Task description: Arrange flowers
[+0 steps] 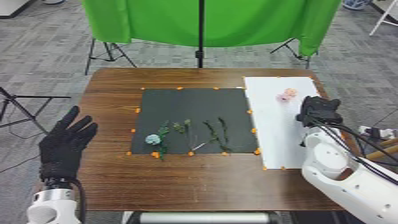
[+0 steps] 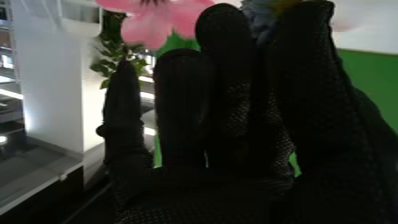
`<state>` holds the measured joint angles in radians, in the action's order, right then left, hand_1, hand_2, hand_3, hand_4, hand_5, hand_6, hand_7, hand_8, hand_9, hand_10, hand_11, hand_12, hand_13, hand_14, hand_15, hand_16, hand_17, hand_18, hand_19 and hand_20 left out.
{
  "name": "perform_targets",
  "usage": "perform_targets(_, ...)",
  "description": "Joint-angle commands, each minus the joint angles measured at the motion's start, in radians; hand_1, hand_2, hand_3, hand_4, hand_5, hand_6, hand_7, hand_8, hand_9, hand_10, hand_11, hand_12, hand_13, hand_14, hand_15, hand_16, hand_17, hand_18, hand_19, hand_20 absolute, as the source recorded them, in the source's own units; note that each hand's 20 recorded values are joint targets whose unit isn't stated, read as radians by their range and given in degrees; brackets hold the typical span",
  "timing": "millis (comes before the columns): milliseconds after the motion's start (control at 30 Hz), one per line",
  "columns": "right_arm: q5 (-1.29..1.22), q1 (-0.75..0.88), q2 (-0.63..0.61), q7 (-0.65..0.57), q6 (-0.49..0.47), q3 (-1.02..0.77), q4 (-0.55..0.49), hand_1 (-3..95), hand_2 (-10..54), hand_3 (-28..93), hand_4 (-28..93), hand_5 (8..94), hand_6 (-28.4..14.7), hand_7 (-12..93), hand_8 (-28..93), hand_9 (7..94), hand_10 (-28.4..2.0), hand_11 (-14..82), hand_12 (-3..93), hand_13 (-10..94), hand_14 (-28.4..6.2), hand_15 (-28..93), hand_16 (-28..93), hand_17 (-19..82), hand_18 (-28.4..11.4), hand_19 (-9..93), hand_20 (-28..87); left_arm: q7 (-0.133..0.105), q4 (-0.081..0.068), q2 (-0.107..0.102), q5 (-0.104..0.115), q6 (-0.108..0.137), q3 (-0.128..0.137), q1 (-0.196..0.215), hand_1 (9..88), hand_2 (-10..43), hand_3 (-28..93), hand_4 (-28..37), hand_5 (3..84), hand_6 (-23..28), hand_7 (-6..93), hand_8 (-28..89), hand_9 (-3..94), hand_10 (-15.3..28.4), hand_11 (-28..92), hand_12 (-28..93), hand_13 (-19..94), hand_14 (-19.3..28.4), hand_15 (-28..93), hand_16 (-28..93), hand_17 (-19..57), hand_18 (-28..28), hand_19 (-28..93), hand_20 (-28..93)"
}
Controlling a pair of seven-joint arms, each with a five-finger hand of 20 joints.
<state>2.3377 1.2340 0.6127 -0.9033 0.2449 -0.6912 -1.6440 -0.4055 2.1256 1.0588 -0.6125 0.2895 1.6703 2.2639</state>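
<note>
Our table (image 1: 204, 185) carries a dark mat (image 1: 187, 110), with a white board (image 1: 277, 135) along its right side. Right of the mat, our right hand (image 1: 322, 110) is only partly open; our left hand (image 1: 60, 152), open, waits left. Pink flowers (image 1: 283, 98), right of the mat, lie leftward and slightly beyond our right hand, clearly the nearer; stems (image 1: 224, 132) point lengthwise away from us on the mat's near half.

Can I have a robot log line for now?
Arrange flowers | right hand: at white sheet's right edge | left hand: open, table's left edge | blue flower: on dark mat
</note>
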Motion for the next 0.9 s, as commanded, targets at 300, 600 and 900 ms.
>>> perform_targets(300,0.125,-0.007,-0.003,-0.005,0.172,-0.016,-0.115,57.1,-9.5,57,-28,88.9,6.7,15,-1,87.4,-5.3,32.2,31.9,69,-5.8,73,23,19,-23.6,72,40,0.020,-0.002,0.020,-0.007,-0.010,0.006,0.014,19.6,7.3,81,-28.3,36.6,8.5,7.3,-8,33.5,20.0,24,11,21,27.7,58,-11,-8.1,28.4,57,2)
perform_targets(600,0.078,-0.227,0.180,0.090,0.183,0.148,-0.110,56.1,-9.5,59,-28,89.4,6.4,14,-1,87.7,-5.5,32.3,32.2,69,-5.9,73,23,19,-23.0,73,40,0.008,0.011,0.009,-0.007,-0.002,0.015,0.024,19.6,7.4,81,-28.3,36.5,8.5,7.3,-8,33.4,20.0,24,11,21,27.8,58,-11,-8.0,28.4,57,2)
perform_targets(900,-0.044,-0.432,0.577,0.311,0.088,0.364,0.111,54.0,-9.5,62,-28,88.9,6.6,14,-1,87.2,-5.8,36.1,31.9,69,-5.9,74,24,19,-22.4,73,40,0.011,0.010,-0.018,-0.014,-0.008,0.002,-0.003,19.6,7.3,81,-28.3,36.5,8.5,7.3,-7,33.4,20.0,24,11,21,27.7,58,-11,-8.0,28.4,57,2)
